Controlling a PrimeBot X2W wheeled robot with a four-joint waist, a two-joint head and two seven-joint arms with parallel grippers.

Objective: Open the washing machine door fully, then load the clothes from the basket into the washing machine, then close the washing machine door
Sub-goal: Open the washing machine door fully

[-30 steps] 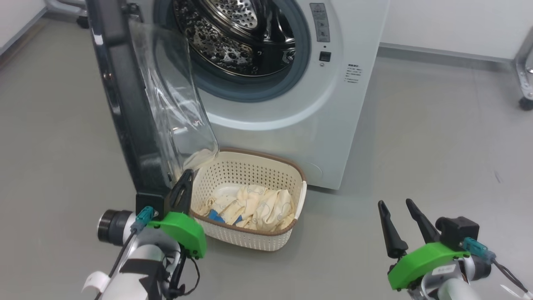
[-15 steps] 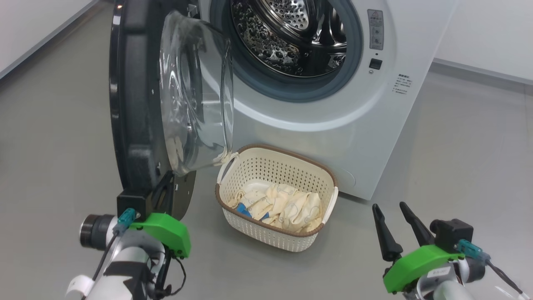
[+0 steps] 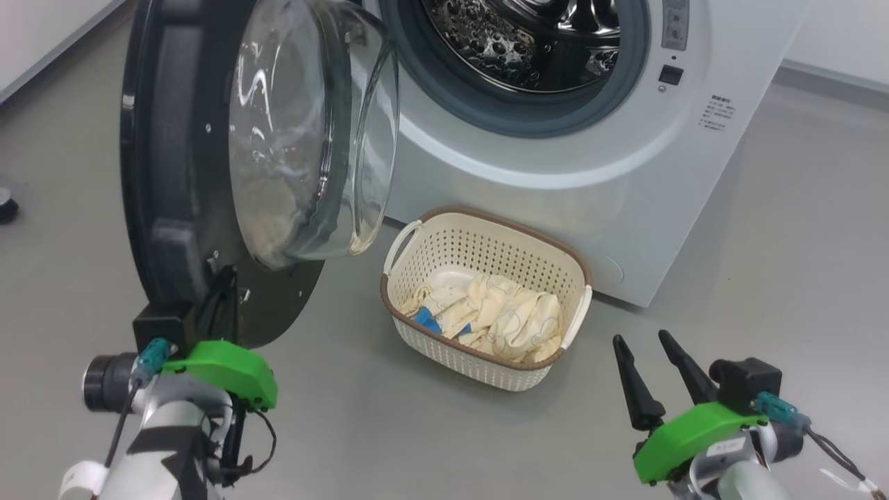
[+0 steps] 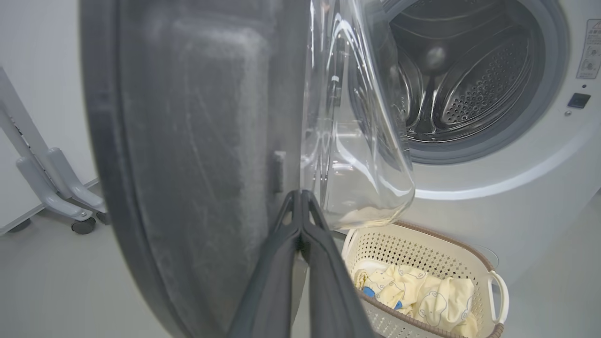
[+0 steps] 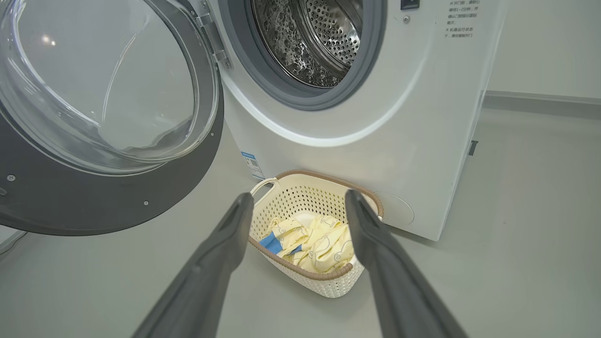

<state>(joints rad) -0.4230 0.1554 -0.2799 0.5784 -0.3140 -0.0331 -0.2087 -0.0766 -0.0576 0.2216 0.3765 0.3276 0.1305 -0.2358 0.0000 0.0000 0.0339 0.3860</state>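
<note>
Bright, even light; glare streaks on the washing machine door [image 3: 264, 153]; soft shadows.

Looks more like a lab or test room than anyone's laundry room tbh. Bare grey floor [image 3: 764, 278], plain white walls [image 5: 540, 42] with a grey skirting strip [image 5: 540, 104], and the washing machine [image 3: 528, 187] just stands out in the open on it. There's also a grey metal stand [image 4: 51, 183] on castor wheels off by the wall.

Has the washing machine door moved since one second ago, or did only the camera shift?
Yes. Against the washing machine front, the door has swung wider open, leftward; its glass bowl no longer overlaps the basket corner.
</note>
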